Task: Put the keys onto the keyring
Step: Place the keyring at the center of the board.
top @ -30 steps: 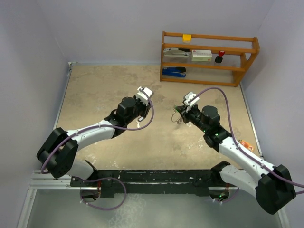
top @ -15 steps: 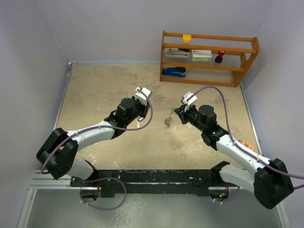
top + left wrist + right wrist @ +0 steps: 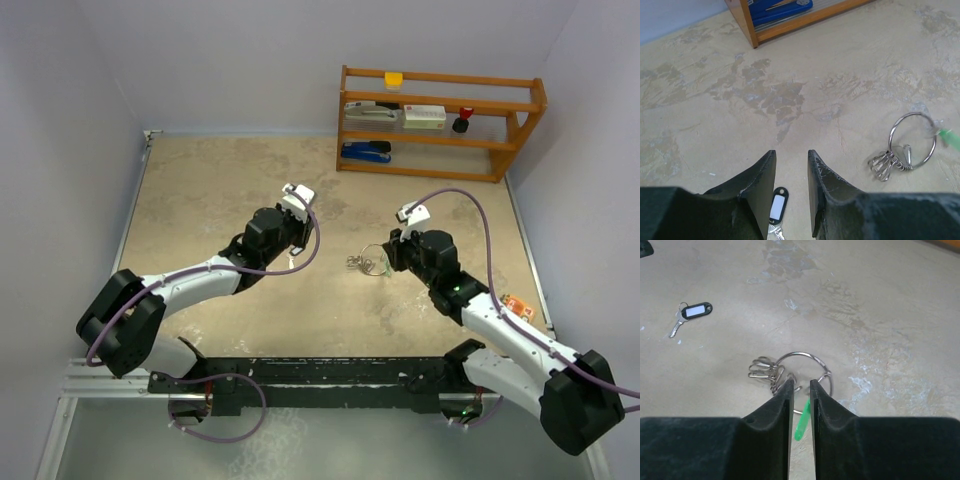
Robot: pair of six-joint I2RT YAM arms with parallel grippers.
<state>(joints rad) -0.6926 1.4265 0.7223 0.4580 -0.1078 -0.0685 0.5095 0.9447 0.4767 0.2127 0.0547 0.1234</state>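
The keyring (image 3: pixel 816 361) is a thin silver wire ring falling towards the table, with a bunch of small silver keys (image 3: pixel 762 371) at its left side. A green-headed key (image 3: pixel 801 424) is by the ring, seen through the gap between my right fingers. My right gripper (image 3: pixel 801 384) hovers just above the ring's near edge with its jaws a narrow gap apart and holds nothing. In the top view the ring (image 3: pixel 372 264) is just left of the right gripper (image 3: pixel 390 254). My left gripper (image 3: pixel 791 152) is open and empty, with the ring (image 3: pixel 912 140) to its right.
A single key with a black and white tag (image 3: pixel 776 205) lies under my left gripper and also shows in the right wrist view (image 3: pixel 692 311). A wooden shelf (image 3: pixel 440 140) with a blue stapler stands at the back right. A small orange object (image 3: pixel 517 305) lies beside the right arm.
My right gripper lowered the hanging keyring and let go. The ring now falls towards the table. The left arm has barely moved.
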